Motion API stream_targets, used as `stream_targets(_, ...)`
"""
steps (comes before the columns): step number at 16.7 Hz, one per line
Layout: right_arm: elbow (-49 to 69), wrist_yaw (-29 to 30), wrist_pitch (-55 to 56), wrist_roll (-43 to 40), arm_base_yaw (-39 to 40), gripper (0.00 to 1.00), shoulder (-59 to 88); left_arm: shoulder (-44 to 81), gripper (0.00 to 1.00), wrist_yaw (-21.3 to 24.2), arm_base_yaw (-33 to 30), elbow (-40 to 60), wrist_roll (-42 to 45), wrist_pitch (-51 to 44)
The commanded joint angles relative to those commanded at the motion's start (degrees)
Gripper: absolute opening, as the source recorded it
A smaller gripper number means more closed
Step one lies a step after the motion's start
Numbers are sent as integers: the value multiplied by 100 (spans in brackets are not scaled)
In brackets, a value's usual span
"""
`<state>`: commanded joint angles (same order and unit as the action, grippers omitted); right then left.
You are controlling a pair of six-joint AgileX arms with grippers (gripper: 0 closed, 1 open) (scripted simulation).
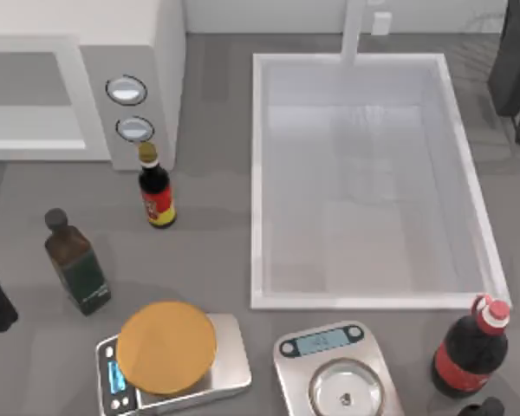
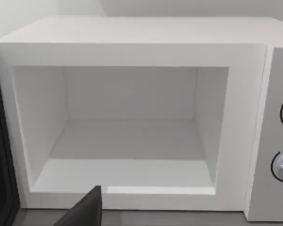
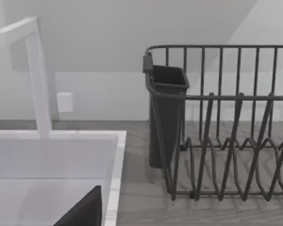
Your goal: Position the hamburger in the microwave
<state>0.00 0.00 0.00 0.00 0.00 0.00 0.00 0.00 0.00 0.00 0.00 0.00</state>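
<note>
The microwave stands at the far left corner of the desk, its door swung open. In the left wrist view its light cavity is bare from wall to wall, with a flat floor and a low front lip. A dark sliver of the left gripper shows before that opening; whether it is open or closed, I cannot tell, nor whether it has hold of anything. The hamburger cannot be made out in any view.

The white sink fills the middle right of the desk, its basin holding nothing, with a white tap at its far edge. Between microwave and sink lies a clear strip of desk.

Just in front of the microwave's knob panel stands a dark sauce bottle; a green bottle stands to its left and nearer. Along the near edge sit a scale carrying a flat orange disc, a second scale with an empty round pan, and a cola bottle.

The right wrist view shows a dark part of the right gripper by the sink rim, its state unclear, and a dark wire dish rack with an empty cutlery cup.
</note>
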Motion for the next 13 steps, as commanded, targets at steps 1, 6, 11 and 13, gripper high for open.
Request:
stream_targets(1, 0, 0, 0, 0, 0, 100, 0, 0, 100, 0, 0, 0, 0, 0)
stream_targets(6, 0, 0, 0, 0, 0, 100, 0, 583, 100, 38, 38, 266, 540, -320)
stream_targets(11, 0, 0, 0, 0, 0, 100, 0, 2618, 100, 64, 271, 1178, 2125, -1304)
stream_targets(13, 0, 0, 0, 0, 0, 100, 0, 3721, 100, 60, 423, 1682, 2909, -1814)
